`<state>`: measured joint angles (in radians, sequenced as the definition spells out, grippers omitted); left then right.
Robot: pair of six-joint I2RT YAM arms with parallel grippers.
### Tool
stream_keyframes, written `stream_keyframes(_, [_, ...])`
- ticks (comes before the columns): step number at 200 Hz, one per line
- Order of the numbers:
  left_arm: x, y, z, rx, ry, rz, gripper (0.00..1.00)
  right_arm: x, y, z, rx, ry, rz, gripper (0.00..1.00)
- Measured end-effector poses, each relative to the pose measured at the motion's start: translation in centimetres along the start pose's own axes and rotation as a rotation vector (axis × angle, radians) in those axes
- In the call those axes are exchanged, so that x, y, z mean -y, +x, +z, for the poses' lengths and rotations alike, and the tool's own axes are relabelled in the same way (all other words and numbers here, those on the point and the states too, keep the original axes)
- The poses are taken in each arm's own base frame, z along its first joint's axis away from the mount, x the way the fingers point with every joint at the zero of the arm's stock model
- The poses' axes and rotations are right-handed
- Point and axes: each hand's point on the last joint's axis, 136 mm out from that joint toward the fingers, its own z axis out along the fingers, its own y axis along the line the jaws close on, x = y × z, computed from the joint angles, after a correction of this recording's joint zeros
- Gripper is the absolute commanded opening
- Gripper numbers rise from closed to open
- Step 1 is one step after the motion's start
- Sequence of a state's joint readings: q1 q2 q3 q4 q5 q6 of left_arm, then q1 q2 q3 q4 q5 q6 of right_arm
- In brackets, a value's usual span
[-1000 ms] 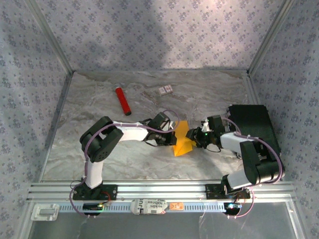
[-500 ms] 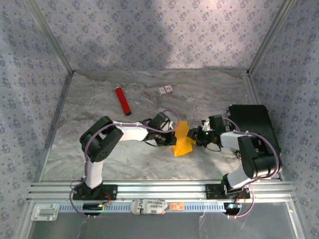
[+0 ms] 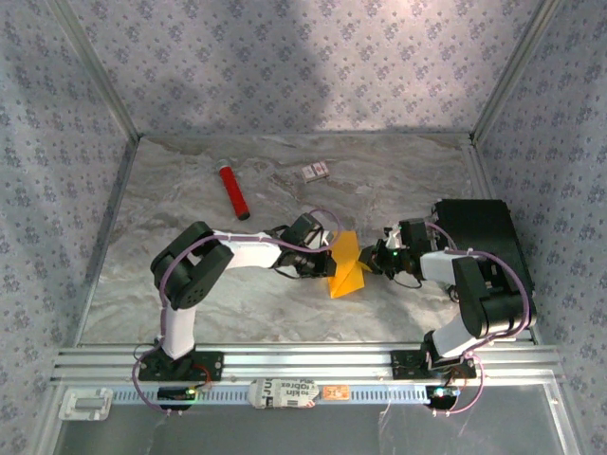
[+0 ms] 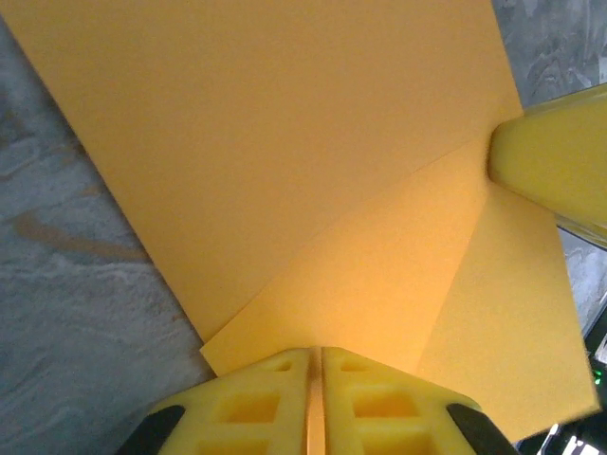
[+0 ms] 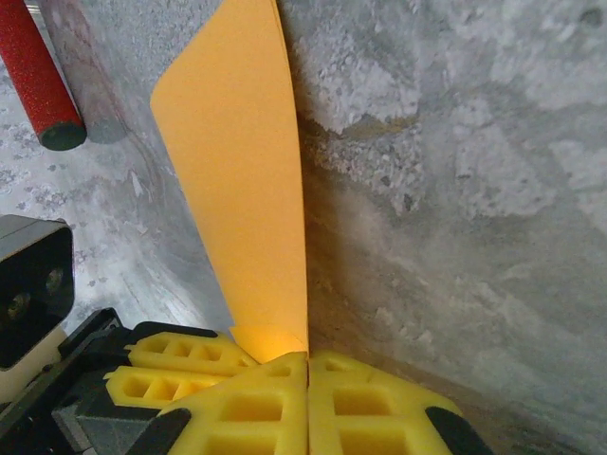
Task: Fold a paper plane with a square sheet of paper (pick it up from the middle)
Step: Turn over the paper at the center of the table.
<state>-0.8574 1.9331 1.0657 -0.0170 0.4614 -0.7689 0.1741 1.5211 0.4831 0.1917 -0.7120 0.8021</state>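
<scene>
The orange-yellow sheet of paper (image 3: 346, 268) stands folded and half upright at mid-table, held between both arms. My left gripper (image 3: 328, 262) is shut on its left edge. In the left wrist view the paper (image 4: 285, 142) shows a diagonal crease, and its edge runs into the thin slit of the left gripper (image 4: 316, 353). A yellow finger of the right gripper (image 4: 560, 161) touches the far edge. My right gripper (image 3: 371, 263) is shut on the right edge. In the right wrist view the paper (image 5: 247, 190) rises edge-on from the closed right gripper (image 5: 308, 358), with the left gripper's fingers (image 5: 175, 365) beside it.
A red tube (image 3: 234, 191) lies at the back left, also visible as the red tube (image 5: 38, 76). A small white card (image 3: 316, 172) lies behind the arms. A black box (image 3: 484, 237) stands against the right wall. An aluminium rail (image 3: 303, 360) borders the near edge.
The right gripper has closed onto the paper's right edge. The paper looks slightly narrower and more upright. The left arm has hardly moved.
</scene>
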Motion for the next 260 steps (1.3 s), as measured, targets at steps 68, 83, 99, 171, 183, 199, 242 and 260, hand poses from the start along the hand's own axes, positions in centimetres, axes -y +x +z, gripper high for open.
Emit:
stream_keyframes(68, [2.0,-1.5,-4.6,0.125,-0.028,0.051,0.38,-3.1,-0.4,-2.9,0.094,-0.019,-0.139,0.06])
stream_keyframes(83, [2.6,-2.0,-6.4,0.185,-0.029,0.071,0.43,-3.9,-0.3,-4.0,0.126,0.021,-0.209,0.05])
stream_keyframes(99, [2.5,-2.2,-8.2,0.247,-0.04,0.078,0.47,-5.2,-0.4,-5.4,0.168,0.077,-0.304,0.05])
stream_keyframes(171, [-3.3,-2.1,-13.3,0.432,-0.131,-0.043,0.55,-8.4,-2.5,-11.3,0.33,0.592,-0.572,0.05])
stream_keyframes(183, [-3.8,-2.2,-14.1,0.462,-0.141,-0.058,0.55,-7.5,-3.1,-11.8,0.33,0.729,-0.585,0.05])
stream_keyframes(199, [-4.0,-2.4,-15.5,0.511,-0.148,-0.069,0.56,-6.2,-3.5,-11.7,0.305,0.892,-0.618,0.05])
stream_keyframes(242, [-5.6,-2.0,-20.5,0.679,-0.199,-0.133,0.57,-6.2,-2.1,-7.3,0.213,1.114,-0.78,0.06])
stream_keyframes(260, [-6.8,-1.4,-22.7,0.741,-0.25,-0.164,0.57,-7.4,-1.0,-3.6,0.181,1.131,-0.844,0.07])
